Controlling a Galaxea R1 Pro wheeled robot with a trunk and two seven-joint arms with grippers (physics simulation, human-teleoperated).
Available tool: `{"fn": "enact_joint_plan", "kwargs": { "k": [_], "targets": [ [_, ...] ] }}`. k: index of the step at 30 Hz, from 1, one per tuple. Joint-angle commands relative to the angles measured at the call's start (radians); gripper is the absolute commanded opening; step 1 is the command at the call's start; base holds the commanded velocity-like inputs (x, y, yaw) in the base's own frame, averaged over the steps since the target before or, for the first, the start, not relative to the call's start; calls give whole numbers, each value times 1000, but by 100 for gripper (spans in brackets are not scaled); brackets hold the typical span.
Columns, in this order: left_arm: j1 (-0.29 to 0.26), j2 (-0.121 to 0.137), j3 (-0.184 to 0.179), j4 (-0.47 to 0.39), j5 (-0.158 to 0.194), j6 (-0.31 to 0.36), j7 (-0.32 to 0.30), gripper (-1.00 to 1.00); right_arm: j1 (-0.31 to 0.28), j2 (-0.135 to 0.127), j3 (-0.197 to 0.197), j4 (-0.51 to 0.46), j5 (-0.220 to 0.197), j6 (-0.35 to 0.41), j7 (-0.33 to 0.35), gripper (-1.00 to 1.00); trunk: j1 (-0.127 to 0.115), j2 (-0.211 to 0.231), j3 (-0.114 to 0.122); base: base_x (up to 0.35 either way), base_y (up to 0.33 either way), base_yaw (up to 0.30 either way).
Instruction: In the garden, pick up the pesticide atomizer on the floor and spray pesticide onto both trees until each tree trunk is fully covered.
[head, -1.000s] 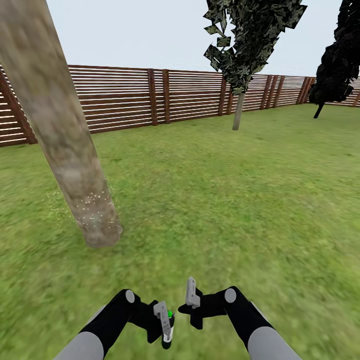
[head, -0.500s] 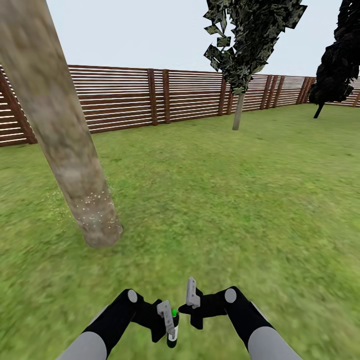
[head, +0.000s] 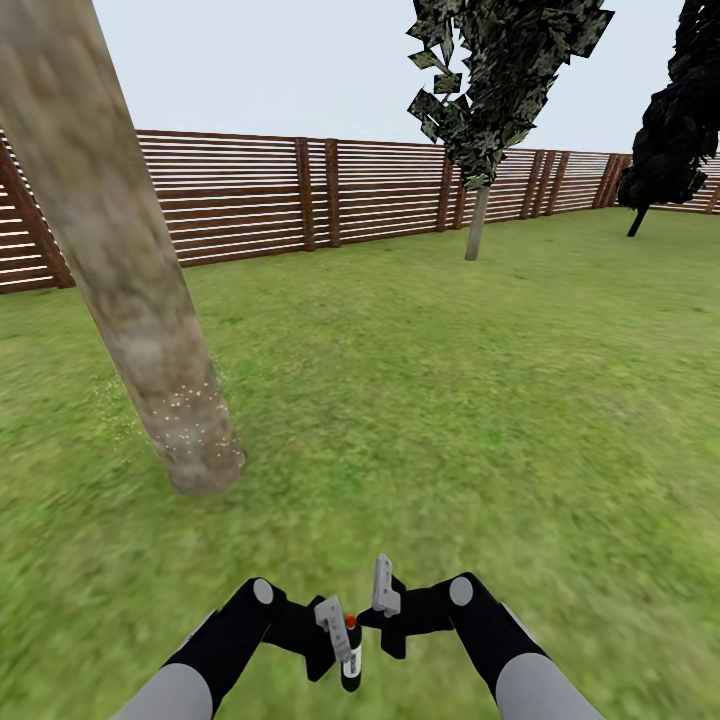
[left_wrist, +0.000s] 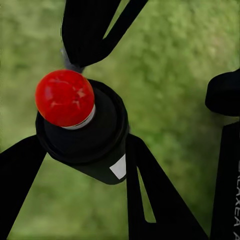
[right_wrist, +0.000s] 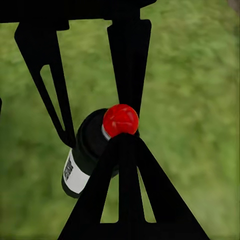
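The pesticide atomizer (head: 351, 662), a small dark bottle with a red top and a white label, hangs low at the near edge of the head view. My left gripper (head: 340, 640) is shut on it. The left wrist view shows the atomizer (left_wrist: 97, 145) clamped between the left gripper's (left_wrist: 85, 142) two black fingers. My right gripper (head: 382, 592) sits just right of it, shut and holding nothing. Beyond the right gripper's (right_wrist: 122, 137) tips the atomizer (right_wrist: 87, 150) shows too. A thick leaning tree trunk (head: 130, 290) stands ahead on the left with pale specks (head: 185, 415) near its base. A second tree's trunk (head: 477, 225) stands far ahead.
Green lawn (head: 450, 400) stretches ahead and to the right. A brown slatted fence (head: 330, 195) closes the far side. A narrow black tree (head: 672, 130) stands at the far right by the fence.
The left gripper has shifted the atomizer slightly right, closer to the right gripper. The atomizer's top has turned from green to red. The camera and right arm have not moved.
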Motion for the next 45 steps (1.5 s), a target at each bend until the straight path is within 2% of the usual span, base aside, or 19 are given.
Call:
{"fn": "enact_joint_plan", "kwargs": {
  "k": [1, 3, 6, 10, 11, 14, 16, 18, 20, 21, 24, 26, 27, 28, 30, 31, 32, 35, 45],
  "targets": [
    [0, 2, 1, -2, -2, 4, -4, -100, -1, 2, -8, -1, 8, -4, 5, -100, 0, 0, -1, 0, 0, 0],
    [0, 13, 1, -1, -4, 3, -3, -100, -1, 2, -8, -1, 8, -4, 5, -100, 0, 0, -1, 0, 0, 0],
    [9, 118, 1, 4, -4, 1, -3, -100, -1, 2, -8, 0, 8, -5, 5, -100, 0, 0, -1, 0, 0, 0],
    [12, 257, 8, 35, 0, -81, -1, -100, -1, 0, -8, 0, 8, -5, 5, -100, 0, 0, -1, 0, 0, 0],
    [13, 282, 25, 58, 7, -92, -1, -100, -1, -1, -9, 0, 8, -5, 5, 100, 0, 0, -1, 0, 0, 0],
    [14, 346, 91, 110, 17, -138, -1, -100, -1, -3, -11, 0, 7, -5, 5, 100, 0, 0, -1, 0, 0, 0],
    [16, 382, 106, 140, 17, -156, 10, -100, -1, -10, -13, 0, 8, -5, 4, 100, 0, 0, -1, 0, 0, 0],
    [32, 404, 111, 171, 18, -160, 94, -100, 0, -35, -13, 1, 7, -6, -1, 100, 0, 0, -1, 0, 0, 0],
    [41, 408, 122, 197, 26, -159, 216, -100, 1, -63, -22, 1, 6, -6, -5, 100, 0, 0, -1, 0, 0, 0],
    [43, 408, 146, 224, 41, -160, 302, -100, 2, -97, -53, 11, 4, -6, -30, 100, 0, 0, -1, 0, 0, 0],
    [47, 402, 261, 302, 138, -167, 442, -100, 4, -165, -232, 152, 4, -7, -236, 100, 0, 0, -1, 0, 0, 0],
    [48, 400, 340, 355, 237, -169, 470, -100, 4, -213, -324, 299, 3, -12, -419, 100, 0, 0, -1, 0, 0, 0],
    [63, 399, 392, 388, 330, -174, 518, -100, 13, -230, -350, 355, 1, -28, -594, 100, 0, 0, -1, 0, 0, 0],
    [87, 399, 414, 400, 386, -199, 574, -100, 40, -236, -360, 375, -9, -43, -734, 100, 0, 0, -1, 0, 0, 0],
    [136, 398, 435, 415, 483, -329, 744, -100, 102, -229, -384, 392, -111, -86, -1068, 100, 0, 0, -1, 0, 0, 0],
    [153, 397, 439, 418, 518, -375, 820, -100, 118, -224, -389, 396, -173, -112, -1170, 100, 0, 0, -1, 0, 0, 0],
    [163, 395, 441, 420, 542, -399, 884, -100, 127, -222, -392, 407, -226, -138, -1222, 100, 0, 0, -1, 0, 0, 0],
    [172, 383, 442, 464, 561, -424, 954, -100, 135, -219, -393, 458, -276, -167, -1269, 100, 0, 0, -1, 0, 0, 0],
    [187, 381, 442, 490, 561, -429, 962, -100, 140, -212, -393, 512, -285, -165, -1276, 100, 0, 0, -1, 0, 0, 0]
  ]
}}
